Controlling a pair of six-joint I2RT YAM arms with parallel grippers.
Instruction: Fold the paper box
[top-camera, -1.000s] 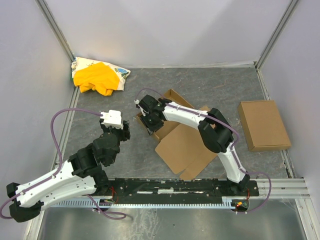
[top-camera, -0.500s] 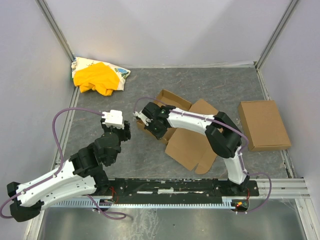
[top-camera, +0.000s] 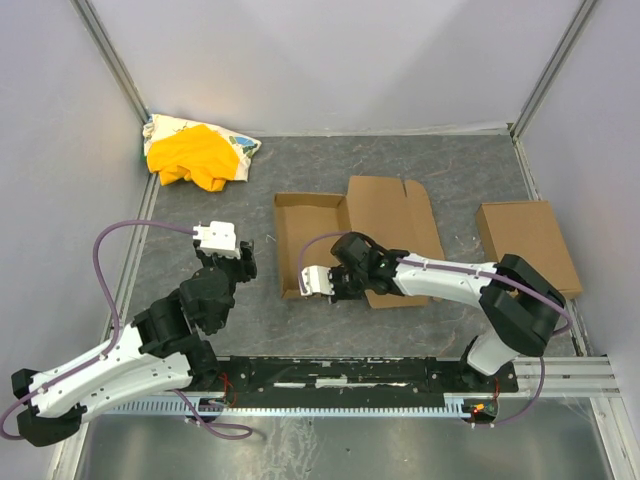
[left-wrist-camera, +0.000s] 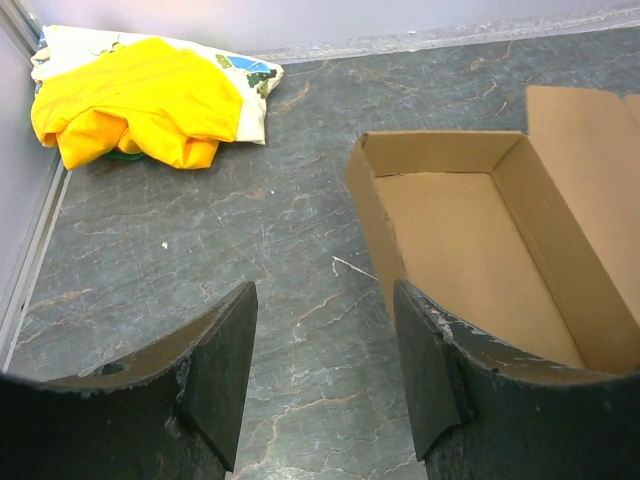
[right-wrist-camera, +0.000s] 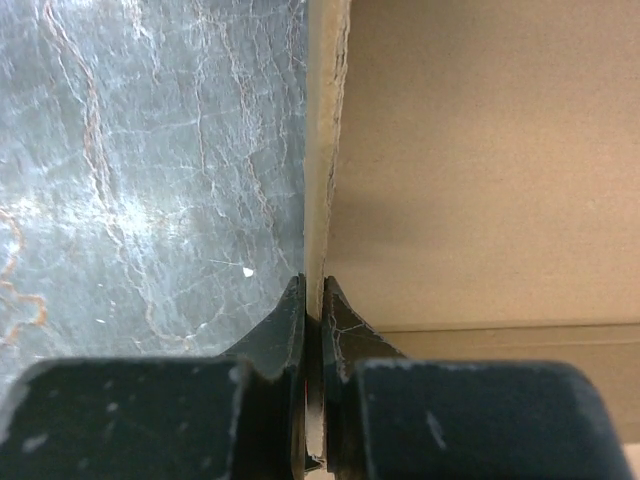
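The table (top-camera: 460, 170) carries our box (top-camera: 312, 240), open with its lid laid flat. Our right gripper (right-wrist-camera: 313, 300) clamps one box wall, with table left of the fingers and cardboard right of them. Our left gripper (left-wrist-camera: 322, 300) hangs spread, grasping nothing, the box just ahead-right of its fingers.
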